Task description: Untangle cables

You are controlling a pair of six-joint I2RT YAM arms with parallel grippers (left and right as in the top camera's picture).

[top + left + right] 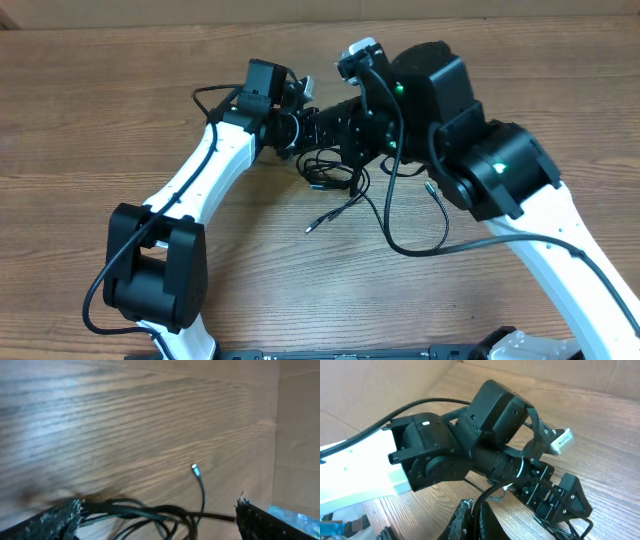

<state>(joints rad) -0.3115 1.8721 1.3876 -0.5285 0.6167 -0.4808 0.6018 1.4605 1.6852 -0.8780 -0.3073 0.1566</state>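
The cables (pixel 335 175) are thin black cords in a loose tangle at the table's middle, with plug ends trailing toward the front (pixel 311 228) and right (pixel 430 187). My left gripper (pixel 155 522) stands wide open, its fingers (pixel 60 519) on either side of several crossing strands of the cables (pixel 150 512). One silver plug (pixel 194 467) lies on the wood beyond them. My right gripper (pixel 479 520) is shut on one black cable (pixel 492 495) that loops up out of its tips. Overhead, both grippers meet over the tangle, left gripper (pixel 298 132), right gripper (pixel 338 140).
The left arm's wrist and camera housing (pixel 495 405) sit directly in front of the right gripper. A cardboard wall (pixel 297 435) borders the wooden table (pixel 120 130) at the far side. A thicker black arm wire (pixel 420 250) loops over the table at front right.
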